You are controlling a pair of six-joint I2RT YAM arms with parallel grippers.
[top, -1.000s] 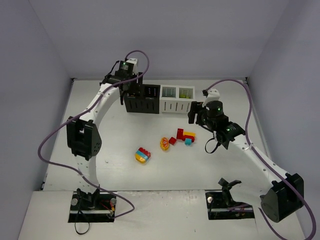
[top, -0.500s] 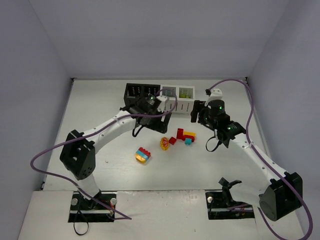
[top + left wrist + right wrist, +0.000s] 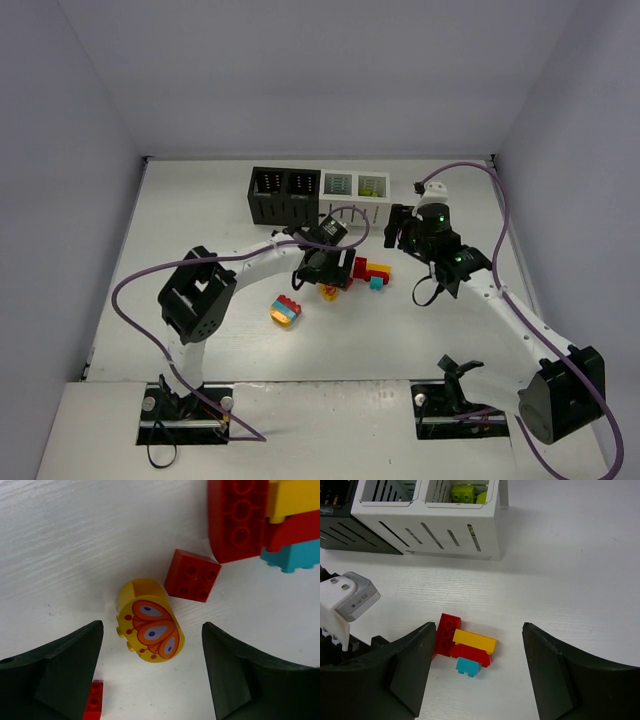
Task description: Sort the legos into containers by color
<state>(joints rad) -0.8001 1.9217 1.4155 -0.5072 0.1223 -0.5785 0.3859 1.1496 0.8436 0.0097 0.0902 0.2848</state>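
My left gripper point(image 3: 151, 632) hovers with its jaws wide apart and empty, straddling the yellow round plastic brick with the butterfly print point(image 3: 145, 612) at mid-frame. I judge I'm lined up to pinch it clear of the small red square brick point(image 3: 192, 575) just to its upper right. My right gripper point(image 3: 476, 630), likewise apart and empty, hangs over the red-yellow-teal brick clump point(image 3: 467, 652), with the black and white slotted bins point(image 3: 485, 530) along the frame's top.

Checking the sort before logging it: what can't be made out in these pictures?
Black bins: contents too dark and small in the top view; cut off by the left edge in the right wrist view.
Yellow butterfly brick: mostly under the left tool in the top view.
Red studded piece: cut by the bottom edge, left wrist view.
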